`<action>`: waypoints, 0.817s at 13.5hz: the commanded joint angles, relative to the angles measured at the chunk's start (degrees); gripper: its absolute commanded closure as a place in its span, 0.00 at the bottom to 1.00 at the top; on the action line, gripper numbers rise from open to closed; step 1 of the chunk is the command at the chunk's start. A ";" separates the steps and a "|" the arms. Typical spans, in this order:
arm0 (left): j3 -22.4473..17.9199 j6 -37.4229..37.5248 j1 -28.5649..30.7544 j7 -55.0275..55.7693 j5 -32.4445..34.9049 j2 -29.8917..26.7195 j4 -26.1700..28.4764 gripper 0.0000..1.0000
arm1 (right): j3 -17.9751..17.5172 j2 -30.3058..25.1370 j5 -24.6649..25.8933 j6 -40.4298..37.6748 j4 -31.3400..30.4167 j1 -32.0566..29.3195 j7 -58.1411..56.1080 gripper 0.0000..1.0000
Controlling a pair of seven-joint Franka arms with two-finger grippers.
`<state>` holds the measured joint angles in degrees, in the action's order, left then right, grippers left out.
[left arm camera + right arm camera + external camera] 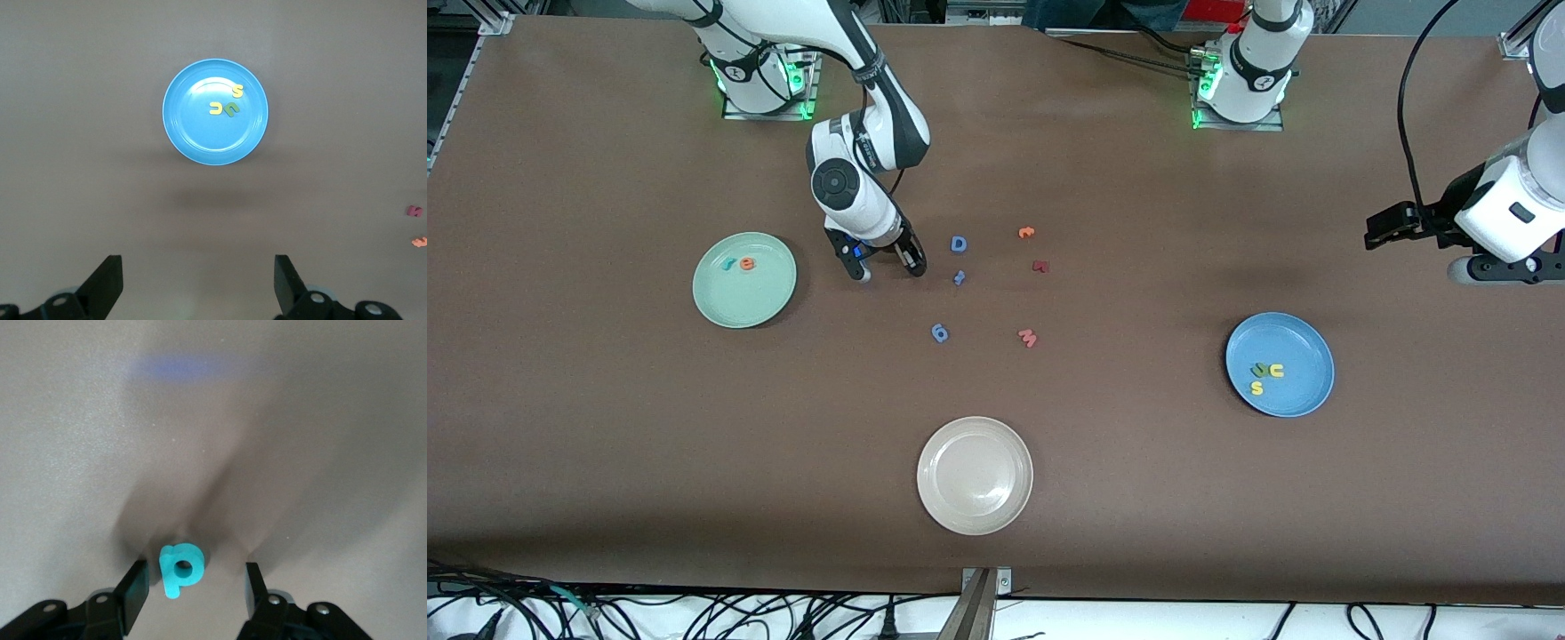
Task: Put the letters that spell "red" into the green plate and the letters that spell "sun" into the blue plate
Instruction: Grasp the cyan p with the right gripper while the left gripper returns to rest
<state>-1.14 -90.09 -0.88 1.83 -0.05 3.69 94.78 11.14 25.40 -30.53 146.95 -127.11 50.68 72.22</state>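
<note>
My right gripper (pixel 887 268) is down at the table between the green plate (pixel 743 302) and the loose letters. Its jaws stand open around the teal d (pixel 180 568), with a gap on each side; in the front view the hand hides the d. The teal r (pixel 729 263) and orange e (pixel 748 263) lie in the green plate. The blue plate (pixel 1303 396) holds the yellow s (pixel 1257 388), olive n (pixel 1261 370) and yellow u (pixel 1277 371). My left gripper (pixel 1392 227) waits high at the left arm's end, open and empty (pixel 199 280), looking down on the blue plate (pixel 200 137).
Loose letters lie mid-table: a blue D (pixel 959 244), two smaller blue letters (pixel 959 277) (pixel 940 332), an orange t (pixel 1026 233), a dark red letter (pixel 1040 266) and a pink w (pixel 1028 337). A cream plate (pixel 975 498) sits nearer the front camera.
</note>
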 commanded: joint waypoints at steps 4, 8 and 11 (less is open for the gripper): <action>-0.44 1.24 -0.79 -1.31 0.40 1.23 -1.70 0.00 | -0.42 0.52 -1.03 1.59 -0.77 0.47 -0.85 0.74; -0.53 1.24 -0.79 -1.31 0.31 1.50 -1.70 0.00 | -0.16 -0.35 -1.03 0.97 -0.50 0.47 -1.46 0.81; -0.53 1.15 -0.97 -1.31 0.40 1.58 -1.79 0.00 | 2.20 -4.56 -0.85 -4.19 -0.06 0.39 -2.77 0.81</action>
<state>-1.23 -90.06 -1.29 1.67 -0.04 4.37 94.77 11.43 24.35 -30.52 146.67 -126.85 50.74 71.53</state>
